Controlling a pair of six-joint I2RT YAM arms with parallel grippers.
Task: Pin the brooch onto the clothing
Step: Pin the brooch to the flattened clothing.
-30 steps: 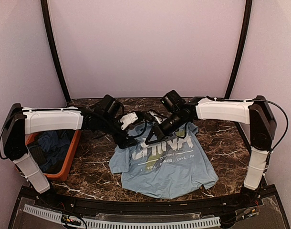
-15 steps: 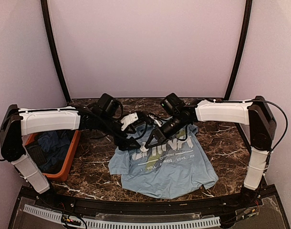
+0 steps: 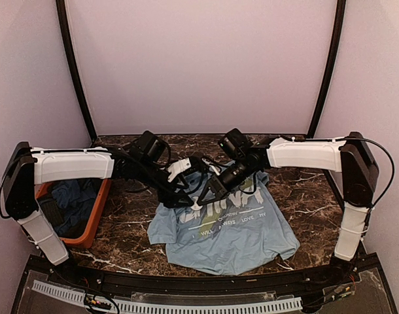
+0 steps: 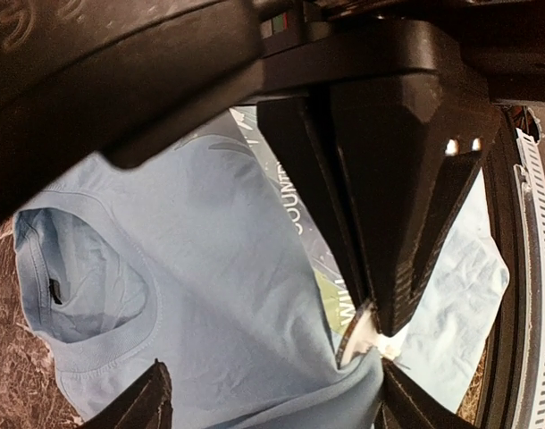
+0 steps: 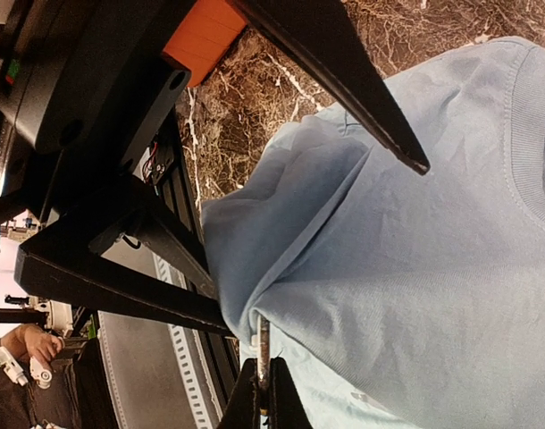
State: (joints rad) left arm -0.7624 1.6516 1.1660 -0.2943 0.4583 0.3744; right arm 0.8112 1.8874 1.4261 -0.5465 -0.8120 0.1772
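The light blue T-shirt (image 3: pixel 232 235) lies on the marble table, its upper part bunched and lifted where the two grippers meet. My right gripper (image 5: pixel 264 398) is shut on the small light brooch (image 5: pixel 264 344), seen edge-on and pressed against a raised fold of the shirt (image 5: pixel 415 259). In the left wrist view the brooch (image 4: pixel 355 332) shows as a thin disc at the right gripper's tips, touching the fabric (image 4: pixel 210 268). My left gripper (image 4: pixel 272 398) is open, its fingers (image 4: pixel 152 402) wide apart on either side of the fold. From above, the left gripper (image 3: pixel 185 194) and right gripper (image 3: pixel 209 190) almost touch.
An orange bin (image 3: pixel 100 212) with darker blue garments (image 3: pixel 72 196) stands at the table's left. The left gripper's fingers (image 5: pixel 380 116) cross the right wrist view close to the brooch. The near table edge has a black rail (image 3: pixel 186 284).
Both grippers have moved a little closer together and toward the front over the shirt's chest. The fabric under them is more bunched and lifted.
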